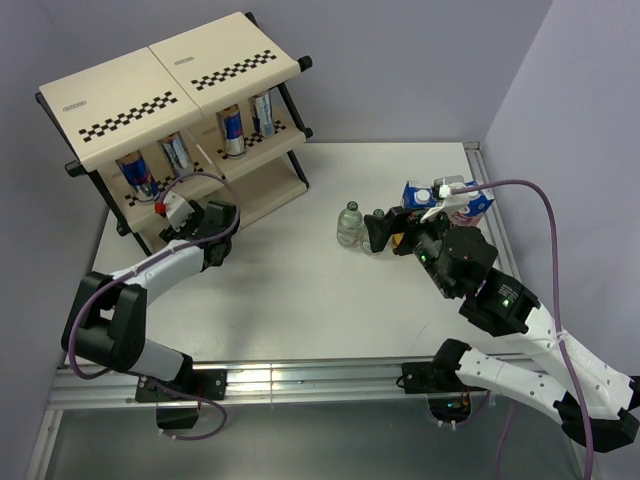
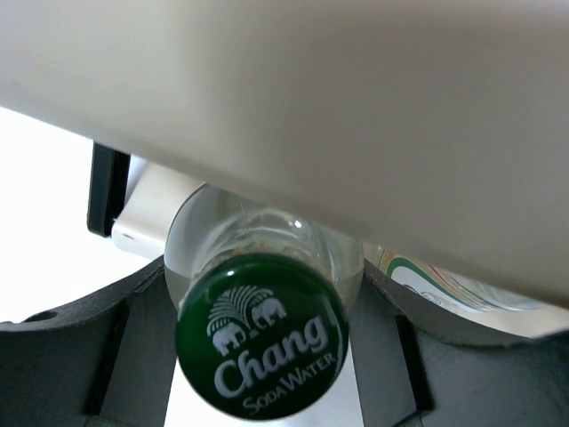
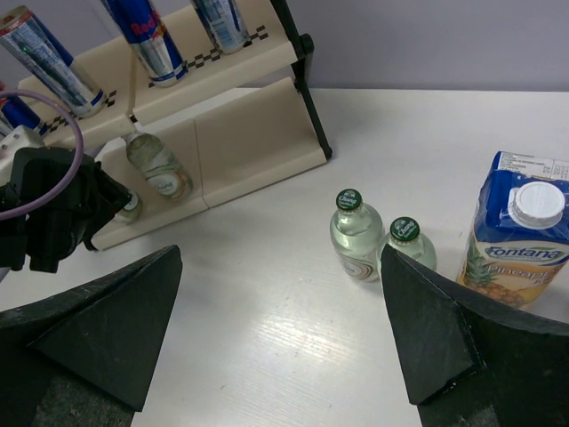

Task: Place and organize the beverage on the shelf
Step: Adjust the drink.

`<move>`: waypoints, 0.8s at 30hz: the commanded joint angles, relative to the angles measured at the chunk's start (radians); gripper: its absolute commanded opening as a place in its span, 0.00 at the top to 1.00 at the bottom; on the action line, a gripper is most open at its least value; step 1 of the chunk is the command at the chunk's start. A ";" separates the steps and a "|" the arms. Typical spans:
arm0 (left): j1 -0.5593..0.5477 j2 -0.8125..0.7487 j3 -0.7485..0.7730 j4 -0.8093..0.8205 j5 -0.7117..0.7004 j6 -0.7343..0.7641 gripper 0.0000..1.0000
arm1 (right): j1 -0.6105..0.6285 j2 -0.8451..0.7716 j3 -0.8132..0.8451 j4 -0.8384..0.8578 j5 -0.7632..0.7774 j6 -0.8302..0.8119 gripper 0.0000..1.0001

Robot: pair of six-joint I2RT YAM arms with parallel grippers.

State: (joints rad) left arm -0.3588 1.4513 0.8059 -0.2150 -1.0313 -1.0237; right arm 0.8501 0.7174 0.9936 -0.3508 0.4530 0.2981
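While your left gripper is closed on a green-capped bottle at the lowest tier of the shelf, the cap faces back at the wrist. So the bottle's long axis runs straight into the tier, close under the cream panel above it. The black frame post stands just to its left, and a second bottle already lies just to its right, so you have little room either way. The four cans sit one tier up, out of your path. Further right, two bottles stand upright and close together on the table, just beyond your right gripper. Its jaws stand wide with nothing between them, and that arm is by far the nearer one. The pineapple carton stands just right of the pair, with the second carton beyond it, so the open room lies on the pair's left
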 commanded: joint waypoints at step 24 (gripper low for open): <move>0.018 0.027 0.136 -0.142 -0.024 -0.125 0.92 | -0.005 -0.009 -0.012 0.035 -0.007 -0.001 0.00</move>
State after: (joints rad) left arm -0.3588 1.4750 0.8825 -0.3687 -1.0069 -1.1164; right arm 0.8501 0.7174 0.9913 -0.3508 0.4500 0.2977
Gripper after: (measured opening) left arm 0.688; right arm 0.997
